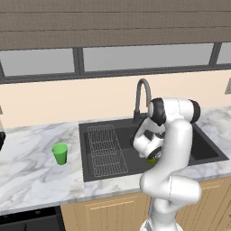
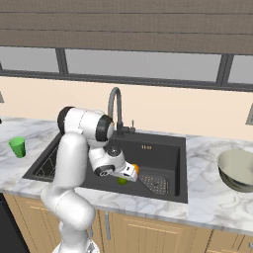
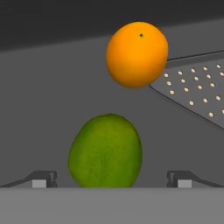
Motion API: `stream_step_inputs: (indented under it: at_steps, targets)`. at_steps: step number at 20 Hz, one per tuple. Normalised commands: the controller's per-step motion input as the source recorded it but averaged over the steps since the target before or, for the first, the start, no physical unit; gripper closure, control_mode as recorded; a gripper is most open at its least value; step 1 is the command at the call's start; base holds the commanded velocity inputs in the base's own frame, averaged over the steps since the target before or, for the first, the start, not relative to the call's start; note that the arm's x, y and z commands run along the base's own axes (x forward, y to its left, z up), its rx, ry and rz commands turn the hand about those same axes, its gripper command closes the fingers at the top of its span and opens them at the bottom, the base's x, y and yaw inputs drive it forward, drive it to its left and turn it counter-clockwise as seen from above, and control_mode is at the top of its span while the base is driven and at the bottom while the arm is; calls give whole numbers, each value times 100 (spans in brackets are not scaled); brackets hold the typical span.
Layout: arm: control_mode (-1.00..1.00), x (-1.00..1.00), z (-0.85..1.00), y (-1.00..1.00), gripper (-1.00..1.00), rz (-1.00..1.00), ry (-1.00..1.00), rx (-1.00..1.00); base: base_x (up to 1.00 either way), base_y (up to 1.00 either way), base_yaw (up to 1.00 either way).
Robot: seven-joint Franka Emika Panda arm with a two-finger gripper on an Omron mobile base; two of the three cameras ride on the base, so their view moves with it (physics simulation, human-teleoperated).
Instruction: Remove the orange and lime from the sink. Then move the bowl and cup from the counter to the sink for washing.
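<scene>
You've got the gripper [image 3: 109,179] down inside the sink [image 2: 163,148], fingers spread wide with nothing between them yet. In the hand view the lime [image 3: 105,151] sits right in front, lined up between the two fingertips [image 3: 43,178] but not clamped; I can't tell if either tip is actually touching it. Just beyond it is the orange [image 3: 137,54], resting by the corner of the perforated drain plate [image 3: 194,94].

From the right base view you can spot the lime [image 2: 122,181] peeking out under the hand on the sink floor, with a sliver of the orange [image 2: 136,169] just beside the wrist, and the drain plate [image 2: 157,184] next to them. The left base view shows a bit of the lime [image 1: 152,160] under the arm too.

The cup [image 1: 59,153] is upright on the counter [image 1: 31,171] left of the sink, well apart from the basin's wire rack [image 1: 106,151]. The bowl [image 2: 238,170] sits on the counter to the right of the sink. The faucet [image 2: 116,111] curves up behind the basin.

As for writing: there's a tiny pale mark on the sink's back wall in the right base view, way too small to read. No labels you can make out on anything else.
</scene>
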Motion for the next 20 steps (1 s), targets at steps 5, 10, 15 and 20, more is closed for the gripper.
stream_step_inputs:
  at_steps: [5,10,15,20]
  targets:
    - [-100,9,-15,0,-100,0,0,0,0,0,0]
    - [-100,9,-13,0,-100,0,0,-1,0,0,0]
    - [-100,10,-5,0,-100,0,-2,0,0,0,0]
    - [-100,7,0,0,-100,0,-1,0,0,0,0]
